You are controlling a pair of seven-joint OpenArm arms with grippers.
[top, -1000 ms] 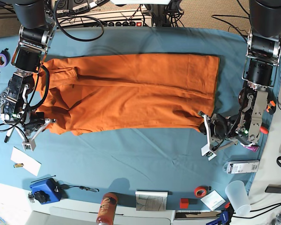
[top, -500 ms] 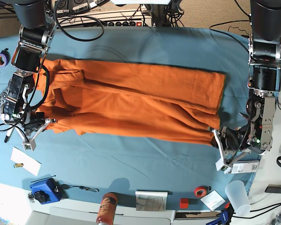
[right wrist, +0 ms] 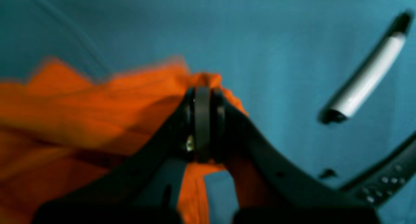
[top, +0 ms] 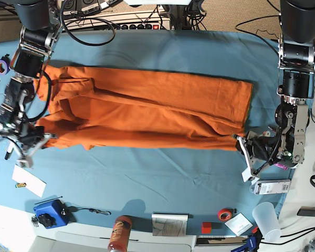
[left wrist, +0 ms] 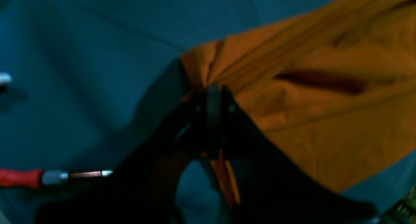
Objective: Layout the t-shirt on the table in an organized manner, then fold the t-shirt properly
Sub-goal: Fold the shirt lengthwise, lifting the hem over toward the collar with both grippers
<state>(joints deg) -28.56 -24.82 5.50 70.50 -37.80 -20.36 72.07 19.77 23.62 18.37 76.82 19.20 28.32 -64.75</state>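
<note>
As the t-shirt (top: 147, 113) lay stretched lengthwise across the table (top: 163, 173), we found the left gripper (top: 237, 137) and the right gripper (top: 48, 136) each clamped on opposite near corners, cloth running inward between them.

A plain bright orange t-shirt (top: 147, 107) lies on the teal-blue table (top: 163, 173), gripped by black end effectors.
</note>
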